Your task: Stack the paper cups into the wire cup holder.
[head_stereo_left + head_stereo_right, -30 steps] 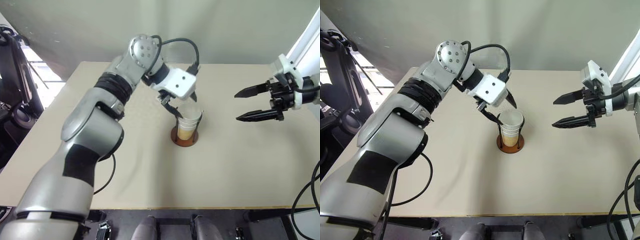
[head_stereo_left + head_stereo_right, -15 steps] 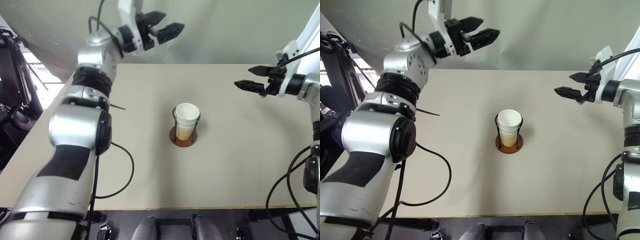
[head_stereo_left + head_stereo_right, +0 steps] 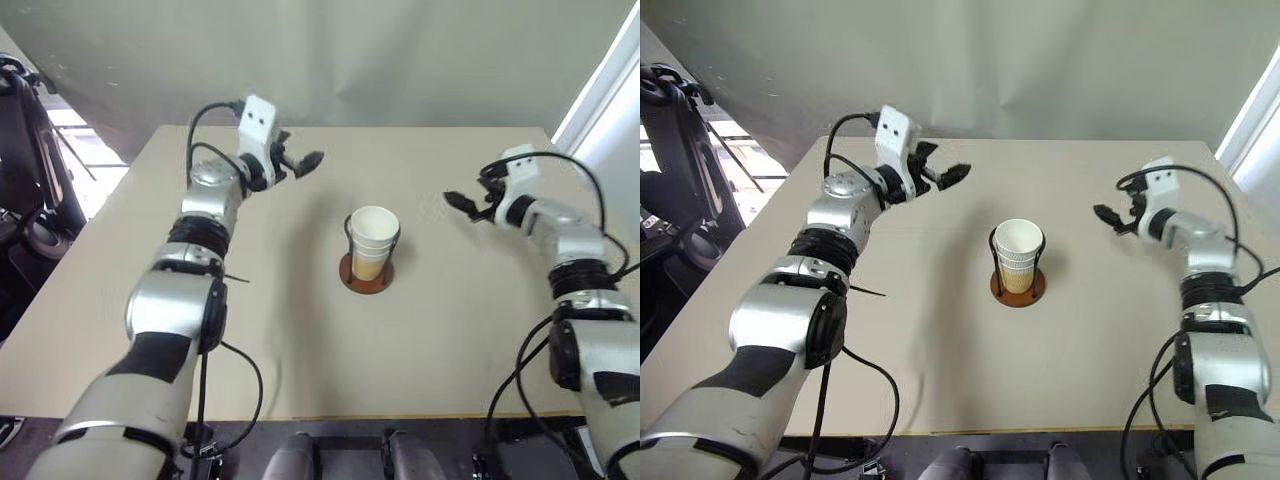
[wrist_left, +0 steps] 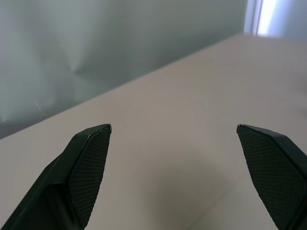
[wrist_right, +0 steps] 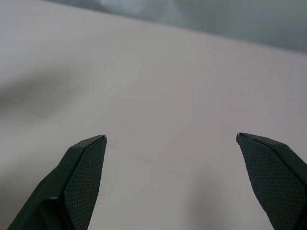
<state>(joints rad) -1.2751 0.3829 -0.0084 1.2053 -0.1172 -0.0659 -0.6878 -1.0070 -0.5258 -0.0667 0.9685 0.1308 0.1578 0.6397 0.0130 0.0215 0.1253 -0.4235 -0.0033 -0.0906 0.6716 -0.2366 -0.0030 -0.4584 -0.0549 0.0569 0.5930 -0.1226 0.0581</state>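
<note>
**Q:** What are the fingers doing?

**A:** On the left gripper [image 4: 173, 132] the two black fingers [image 4: 88, 158] are spread wide apart, with bare table between them and nothing held. The right gripper [image 5: 171, 139] is the same: its fingers [image 5: 84, 165] stand far apart over bare tabletop, empty.

**Q:** Where are the grippers over the table?

**A:** The left gripper sits above the far left part of the tan table [image 3: 300, 340], pointing toward the middle. The right gripper is above the far right part, also pointing inward. Both are well apart from the cups.

**Q:** And the cups?

**A:** The paper cups [image 3: 372, 240] are nested in one stack, white rim on top and tan-orange body below, standing upright in the wire cup holder [image 3: 366, 276]. Its reddish-brown disc base rests near the table's middle, and thin black wire loops rise on both sides of the stack.
</note>
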